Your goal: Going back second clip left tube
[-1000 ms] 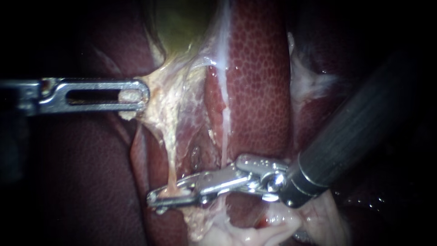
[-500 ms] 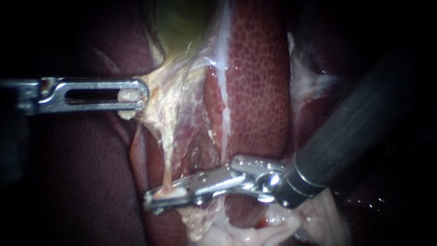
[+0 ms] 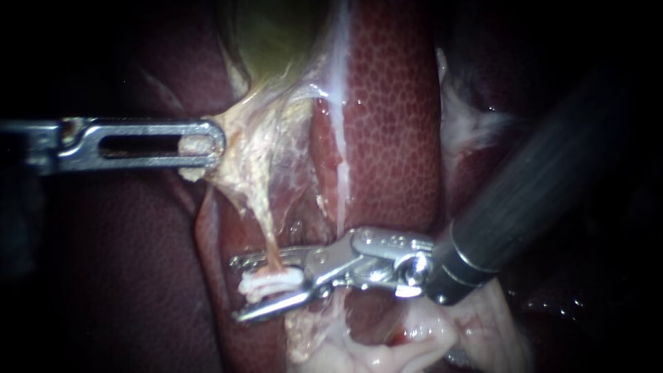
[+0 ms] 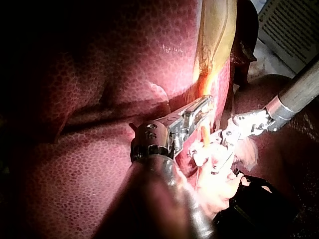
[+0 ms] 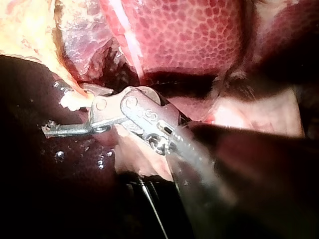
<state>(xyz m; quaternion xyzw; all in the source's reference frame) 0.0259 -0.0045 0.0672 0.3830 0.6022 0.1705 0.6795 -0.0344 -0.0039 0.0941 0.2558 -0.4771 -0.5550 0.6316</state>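
A thin pale left tube (image 3: 266, 231) runs down from the fatty tissue under the gallbladder (image 3: 276, 34). A white clip (image 3: 271, 280) sits across it. My right instrument (image 3: 238, 290) comes in from the right, its jaws open above and below the clip with a gap showing. In the right wrist view the same jaws (image 5: 57, 109) stand apart around the clip (image 5: 72, 102). My left instrument (image 3: 219, 145) is shut on the pale tissue (image 3: 197, 146) at the gallbladder's base and holds it toward the left. The left wrist view shows these jaws (image 4: 202, 107) clamped on that tissue.
Dark red liver (image 3: 394, 124) lies on both sides of the dissected bed. A second pale strand (image 3: 340, 179) runs down to the right of the clipped tube. Loose whitish tissue (image 3: 373, 349) sits under the right instrument's shaft (image 3: 525, 200).
My right instrument's jaws, closed over the tube a second ago, have opened, and a white clip now shows on the tube. The left instrument has not moved.
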